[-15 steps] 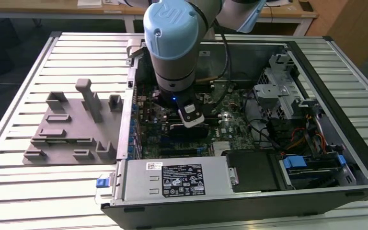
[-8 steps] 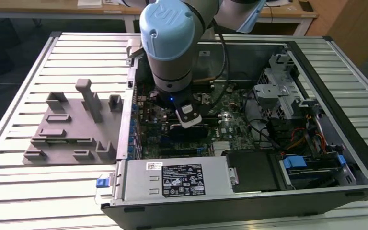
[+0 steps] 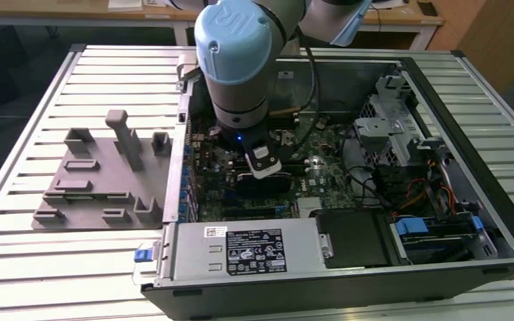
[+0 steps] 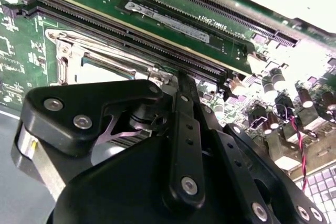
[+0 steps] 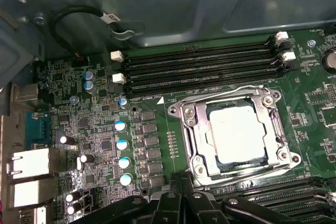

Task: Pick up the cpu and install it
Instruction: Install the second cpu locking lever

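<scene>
Inside the open black computer case [image 3: 471, 87], the black gripper [image 5: 181, 195] hovers at 6 o'clock of the silver-topped square cpu [image 5: 236, 132], which sits in its metal socket frame [image 5: 191, 121]; the fingers are shut on nothing, so any descent should stay square and gentle.

An open black computer case [image 3: 471, 200] lies on its side on a slatted metal table [image 3: 25, 254], its motherboard [image 3: 328, 167] exposed. The robot arm [image 3: 239, 60], with a pale blue joint cover, reaches down from twelve o'clock into the middle of the case, its white and black wrist end [image 3: 264, 160] hanging low over the board. At six o'clock from the arm sits the grey power supply [image 3: 239, 251] with a black label. At three o'clock stands a silver drive cage [image 3: 391, 127], with blue-tabbed bays [image 3: 436, 234] toward five o'clock. At nine o'clock, outside the case, a grey fixture tray [image 3: 105, 180] rests on the table.
</scene>
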`<state>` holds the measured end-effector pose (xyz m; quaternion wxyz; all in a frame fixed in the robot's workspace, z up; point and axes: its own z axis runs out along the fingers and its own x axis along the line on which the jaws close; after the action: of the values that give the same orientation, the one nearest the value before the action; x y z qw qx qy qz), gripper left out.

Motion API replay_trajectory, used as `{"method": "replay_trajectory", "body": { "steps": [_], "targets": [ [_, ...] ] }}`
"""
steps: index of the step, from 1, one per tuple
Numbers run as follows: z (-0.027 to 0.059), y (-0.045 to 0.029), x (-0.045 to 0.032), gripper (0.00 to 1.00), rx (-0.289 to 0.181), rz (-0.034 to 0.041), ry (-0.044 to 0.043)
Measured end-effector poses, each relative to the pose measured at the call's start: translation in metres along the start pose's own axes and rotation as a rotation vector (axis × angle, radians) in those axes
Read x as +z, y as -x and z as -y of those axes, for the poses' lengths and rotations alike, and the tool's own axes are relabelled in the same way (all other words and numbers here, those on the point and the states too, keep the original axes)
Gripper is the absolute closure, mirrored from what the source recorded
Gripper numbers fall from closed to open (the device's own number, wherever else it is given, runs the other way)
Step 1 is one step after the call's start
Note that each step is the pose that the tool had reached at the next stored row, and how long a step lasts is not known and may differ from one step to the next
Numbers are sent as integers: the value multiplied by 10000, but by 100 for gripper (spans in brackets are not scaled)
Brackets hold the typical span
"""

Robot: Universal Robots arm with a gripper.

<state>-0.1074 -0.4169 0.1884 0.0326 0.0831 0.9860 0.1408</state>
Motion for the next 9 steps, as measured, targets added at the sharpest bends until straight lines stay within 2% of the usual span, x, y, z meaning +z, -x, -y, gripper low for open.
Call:
{"method": "replay_trajectory", "body": {
  "steps": [3, 9],
  "targets": [
    [-11, 2, -35, 89, 0, 1, 4],
    [-55, 8, -183, 89, 9, 6, 2]
  ]
}}
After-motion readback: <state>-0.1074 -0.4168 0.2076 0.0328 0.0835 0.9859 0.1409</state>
